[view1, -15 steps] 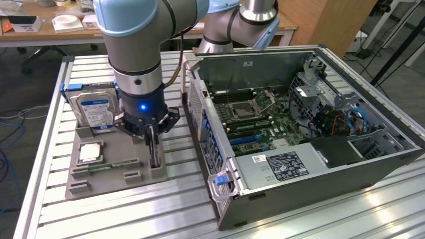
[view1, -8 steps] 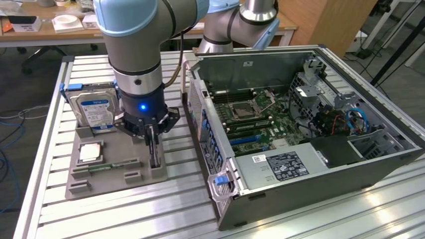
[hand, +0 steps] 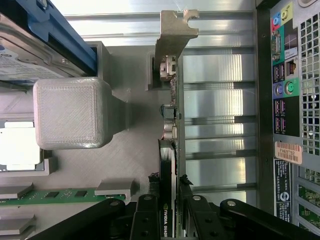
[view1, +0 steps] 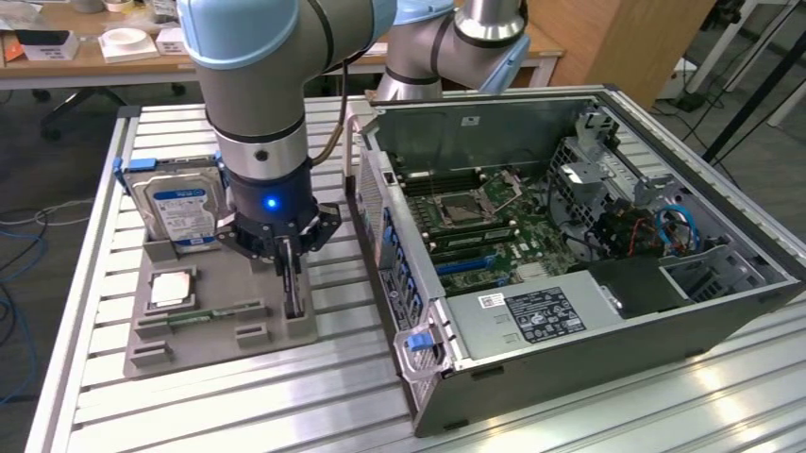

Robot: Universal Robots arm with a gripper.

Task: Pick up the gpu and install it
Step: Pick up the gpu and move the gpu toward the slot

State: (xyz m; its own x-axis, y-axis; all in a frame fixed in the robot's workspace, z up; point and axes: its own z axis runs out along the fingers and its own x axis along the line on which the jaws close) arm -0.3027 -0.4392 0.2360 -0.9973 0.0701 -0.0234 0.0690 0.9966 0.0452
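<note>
— Where is the gpu (view1: 293,288) (hand: 170,120)?
— Standing on edge in a slot of the grey tray (view1: 208,332), silver bracket (hand: 173,35) at one end, on the tray's side nearest the open computer case (view1: 393,255).
— And the gripper (view1: 290,264) (hand: 167,182)?
— Directly over the card, with its fingers (hand: 148,205) clamped on it, one against each face.
— Anything else nearby?
— A hard drive (view1: 177,208) stands upright in the same tray on the slatted surface (view1: 365,415).

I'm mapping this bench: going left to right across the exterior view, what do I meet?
Hard drive → pincer closed on the gpu → open computer case.
</note>
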